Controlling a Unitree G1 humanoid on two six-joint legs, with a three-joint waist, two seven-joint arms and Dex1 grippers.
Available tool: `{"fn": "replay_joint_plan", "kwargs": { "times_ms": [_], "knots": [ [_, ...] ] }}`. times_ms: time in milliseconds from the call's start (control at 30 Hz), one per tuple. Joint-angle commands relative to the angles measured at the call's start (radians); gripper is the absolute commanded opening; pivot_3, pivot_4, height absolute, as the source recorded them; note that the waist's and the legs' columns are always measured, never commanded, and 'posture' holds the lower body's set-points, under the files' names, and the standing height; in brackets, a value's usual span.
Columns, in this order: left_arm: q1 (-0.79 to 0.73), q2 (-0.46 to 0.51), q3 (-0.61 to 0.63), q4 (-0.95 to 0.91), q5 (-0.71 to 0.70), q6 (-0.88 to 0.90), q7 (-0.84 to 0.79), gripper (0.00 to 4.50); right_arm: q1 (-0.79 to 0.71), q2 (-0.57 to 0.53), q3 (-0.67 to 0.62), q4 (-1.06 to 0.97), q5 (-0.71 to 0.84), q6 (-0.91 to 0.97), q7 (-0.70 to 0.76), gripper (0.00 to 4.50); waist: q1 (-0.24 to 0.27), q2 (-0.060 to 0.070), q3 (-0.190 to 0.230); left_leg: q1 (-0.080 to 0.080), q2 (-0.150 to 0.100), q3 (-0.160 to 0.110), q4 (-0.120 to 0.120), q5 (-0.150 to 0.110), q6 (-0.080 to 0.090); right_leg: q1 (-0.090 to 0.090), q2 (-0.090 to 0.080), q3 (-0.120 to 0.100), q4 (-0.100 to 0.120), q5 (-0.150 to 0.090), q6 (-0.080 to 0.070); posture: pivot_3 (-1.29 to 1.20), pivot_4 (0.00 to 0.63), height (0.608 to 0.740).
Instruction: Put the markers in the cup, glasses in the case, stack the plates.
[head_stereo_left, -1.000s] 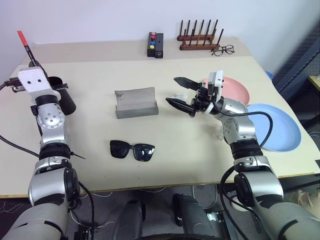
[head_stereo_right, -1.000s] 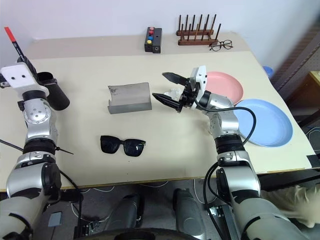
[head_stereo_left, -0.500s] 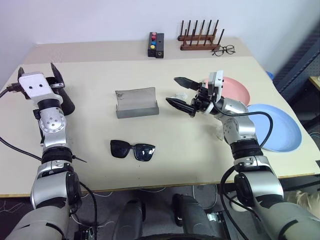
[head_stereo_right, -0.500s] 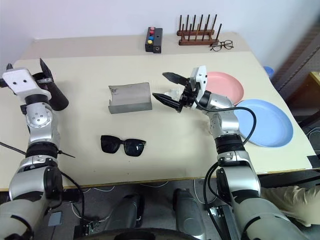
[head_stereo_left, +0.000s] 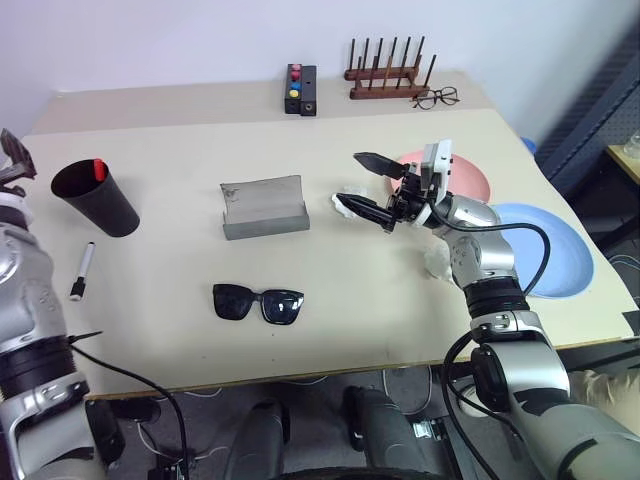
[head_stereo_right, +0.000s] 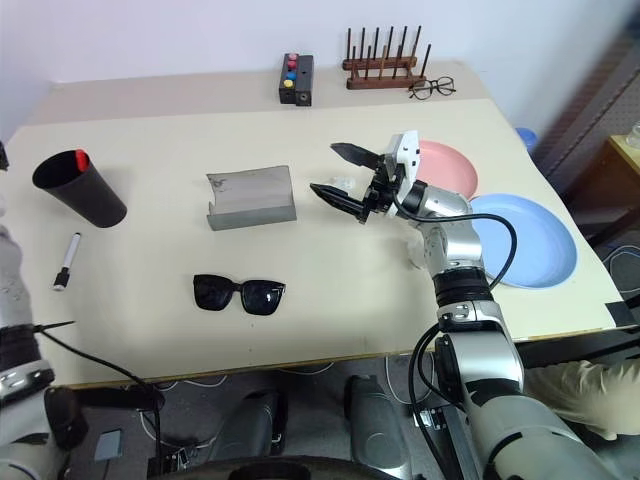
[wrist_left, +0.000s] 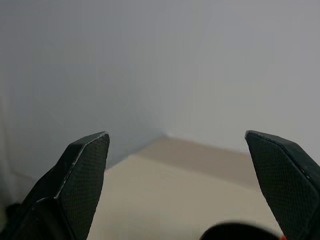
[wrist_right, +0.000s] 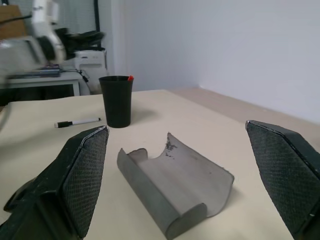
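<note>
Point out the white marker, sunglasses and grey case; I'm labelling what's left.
white marker (head_stereo_left: 81, 272), left eye view, mid-barrel.
sunglasses (head_stereo_left: 258, 303), left eye view, bridge.
grey case (head_stereo_right: 250, 193), right eye view, open inner face.

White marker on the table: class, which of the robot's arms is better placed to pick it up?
Left. The white marker lies beside the cup on the robot's left; the left tool is open, and the right tool hovers far across, past the case.

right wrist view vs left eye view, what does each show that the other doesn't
Only the right wrist view: a cluttered side table with a white machine beyond the table.

Only the left eye view: the pink plate, blue plate, wire eyeglasses, wooden rack and button box.

Both: the sunglasses, the open grey case, the dark cup with a red-capped marker in it, the white marker lying beside it, and the open right claw.
</note>
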Motion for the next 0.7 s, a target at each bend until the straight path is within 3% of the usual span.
{"fn": "replay_joint_plan", "kwargs": {
  "times_ms": [33,167,300,500,700],
  "knots": [
    [0.074,0.039,0.052,-0.168,-0.043,0.168,-0.004,4.43,-0.044,0.000,-0.012,0.014,0.002,-0.032,0.011,4.50,0.005,0.000,0.000,0.000,0.000,0.000,0.000,0.000,0.000,0.000,0.000,0.000,0.000,0.000,0.000,0.00,0.150,0.740],
    [0.173,0.077,0.124,-0.286,-0.142,0.420,-0.019,4.43,-0.065,0.006,-0.012,0.047,0.000,-0.049,0.018,4.50,0.001,0.000,0.000,0.000,0.000,0.000,0.001,0.000,0.000,0.001,0.000,0.000,-0.001,-0.004,-0.001,0.00,0.150,0.740],
    [0.297,0.196,0.115,-0.284,-0.185,0.628,-0.165,4.43,-0.078,0.009,-0.016,0.070,-0.003,-0.064,0.020,4.50,-0.003,0.001,0.001,0.000,0.000,0.000,0.000,0.000,0.000,0.000,0.000,0.000,-0.001,-0.004,-0.001,0.00,0.150,0.740],
    [0.369,0.223,-0.018,-0.159,-0.028,0.534,-0.257,4.43,-0.058,0.007,-0.017,0.052,-0.002,-0.071,0.012,4.50,-0.002,0.001,0.001,0.000,0.000,0.000,-0.001,0.000,0.000,0.000,0.000,0.000,-0.001,-0.007,-0.004,0.00,0.150,0.740],
    [0.268,0.229,-0.094,0.003,0.014,0.494,-0.349,4.43,-0.034,-0.006,-0.019,0.024,-0.002,-0.065,-0.002,4.50,0.004,0.001,0.001,-0.001,0.000,0.000,0.000,0.000,0.000,-0.001,0.000,0.000,-0.001,-0.007,-0.004,0.00,0.150,0.740]
  ]
}}
